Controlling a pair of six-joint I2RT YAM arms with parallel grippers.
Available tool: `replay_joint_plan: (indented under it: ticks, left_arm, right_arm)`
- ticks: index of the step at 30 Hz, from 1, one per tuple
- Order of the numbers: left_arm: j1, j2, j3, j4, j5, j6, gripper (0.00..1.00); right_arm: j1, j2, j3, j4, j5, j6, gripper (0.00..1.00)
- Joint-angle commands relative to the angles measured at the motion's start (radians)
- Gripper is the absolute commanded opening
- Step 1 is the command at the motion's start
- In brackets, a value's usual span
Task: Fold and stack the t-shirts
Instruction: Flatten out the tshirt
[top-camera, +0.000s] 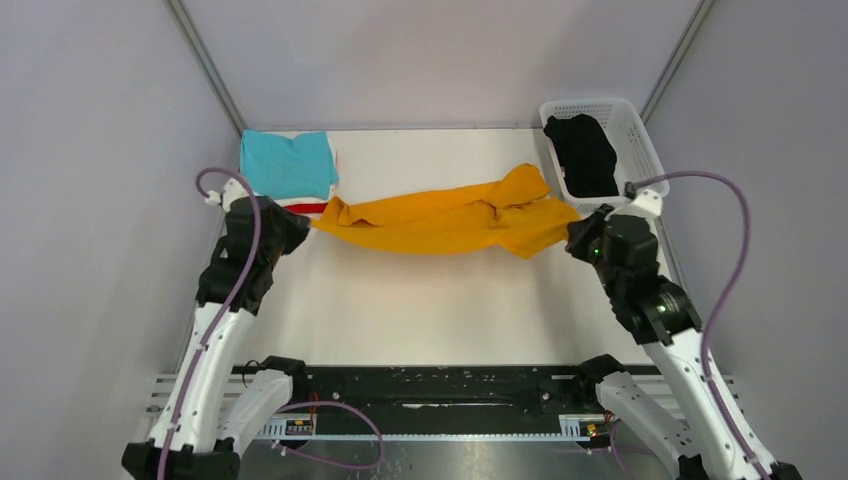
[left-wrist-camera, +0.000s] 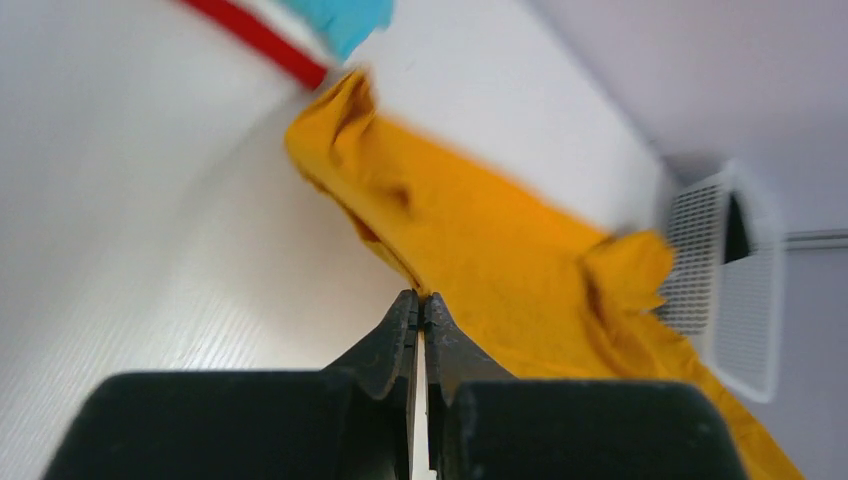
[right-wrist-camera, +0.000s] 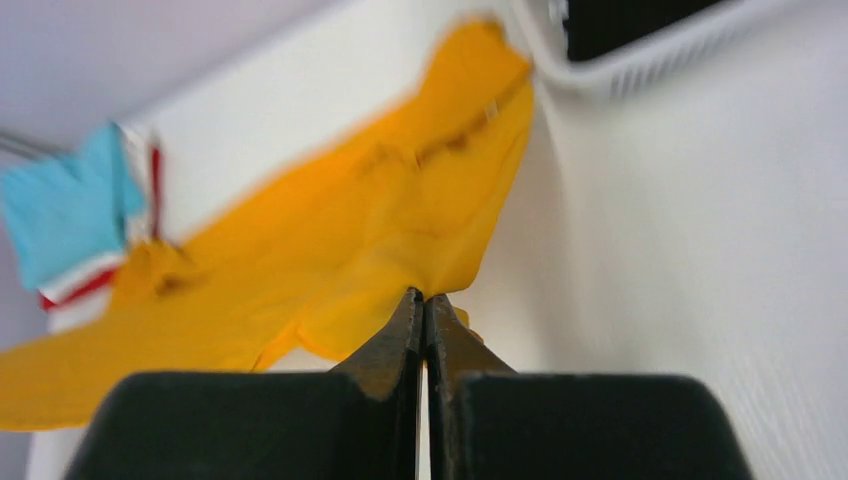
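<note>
A mustard-orange t-shirt (top-camera: 445, 220) stretches across the table between both arms, rumpled into a long band. My left gripper (top-camera: 303, 228) is shut on its left edge; the left wrist view shows the tips (left-wrist-camera: 421, 298) pinching the orange t-shirt (left-wrist-camera: 500, 260). My right gripper (top-camera: 574, 240) is shut on the right edge, where the tips (right-wrist-camera: 423, 296) pinch a corner of the orange t-shirt (right-wrist-camera: 330, 240). A folded teal t-shirt (top-camera: 288, 164) tops a stack at the back left, over a white one and a red t-shirt (top-camera: 306, 208). A black t-shirt (top-camera: 584, 155) lies in the basket.
The white lattice basket (top-camera: 640, 140) stands at the back right corner, close behind my right arm. Grey walls enclose the table on the left, back and right. The arm bases and a black rail (top-camera: 440, 390) run along the near edge.
</note>
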Motion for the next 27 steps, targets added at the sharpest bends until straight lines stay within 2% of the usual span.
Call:
replay_joint_plan:
  ticks: [1,6,10,16,23,27]
  left_arm:
    - [-0.003,-0.089,0.173,-0.008,-0.055,0.008,0.00]
    - [-0.003,-0.146,0.390,-0.016,-0.024,0.062,0.00]
    - [-0.003,-0.154,0.557,-0.049,-0.014,0.099,0.00]
    - [-0.003,-0.207,0.716,-0.060,0.005,0.141,0.00]
    - [-0.002,-0.245,0.879,-0.101,0.098,0.187,0.00]
    - [0.000,-0.259,0.918,-0.105,0.106,0.201,0.00]
  right_arm:
    - [0.004,-0.074,0.171,0.029,0.157,-0.092,0.00]
    - [0.004,-0.084,0.385,0.032,0.166,-0.201,0.00]
    - [0.004,-0.085,0.555,0.014,0.109,-0.263,0.00]
    - [0.005,-0.094,0.805,-0.051,-0.013,-0.312,0.00]
    - [0.004,-0.108,0.971,-0.112,-0.196,-0.314,0.00]
    - [0.004,-0.104,1.013,-0.132,-0.207,-0.327,0.00]
